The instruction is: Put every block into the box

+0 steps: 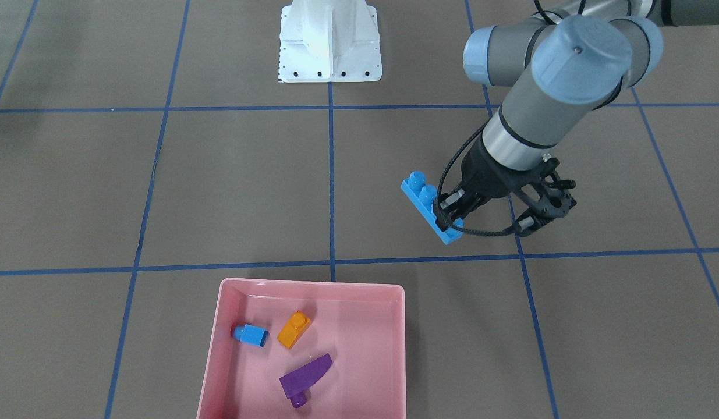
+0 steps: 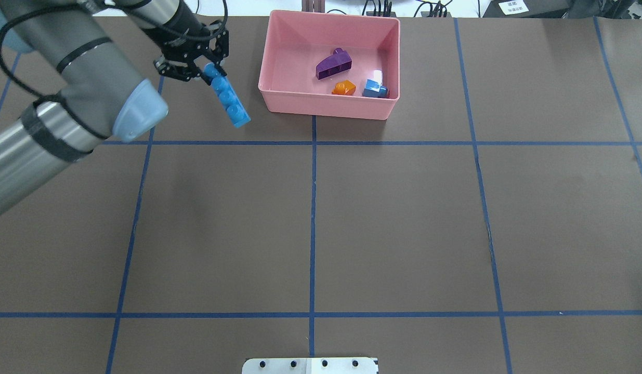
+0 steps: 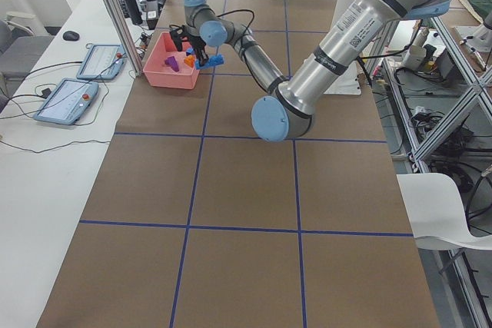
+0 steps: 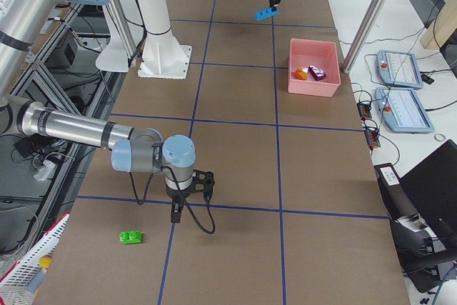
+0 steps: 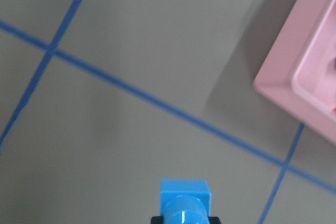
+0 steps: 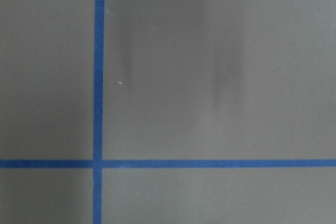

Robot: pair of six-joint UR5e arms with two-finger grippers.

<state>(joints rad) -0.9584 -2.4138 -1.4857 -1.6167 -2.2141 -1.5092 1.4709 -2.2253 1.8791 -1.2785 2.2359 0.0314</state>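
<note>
Clamping one end of the long blue four-stud bar [image 1: 426, 199], the left gripper [image 1: 450, 214] is holding it above the brown table [image 1: 219, 186], jaws closed tight on the brick. Most of the bar is sticking out past the fingertips, tilted, with its studs showing. In the left wrist view only the bar's free end is showing, straight out in front of the jaws.

The pink box [image 2: 328, 107] is sitting beside these jaws, near them but apart, on the side that is right in the overhead view; in the wrist view its corner is showing ahead and to the right. Inside it, beyond its near wall from the jaws, three blocks are lying close to one another: the purple wedge [image 1: 305, 375], the orange sloped piece [image 1: 293, 329] and the blue one-stud cube [image 1: 251, 335].

The right gripper [image 4: 176, 212] is pointing down over the table at the far end from the box, showing only in the exterior right view, with its jaws standing wide open. The green two-stud brick [image 4: 131, 236] is lying on the table near these jaws, apart from them. Its wrist camera is showing only crossing blue tape lines [image 6: 98, 77].
</note>
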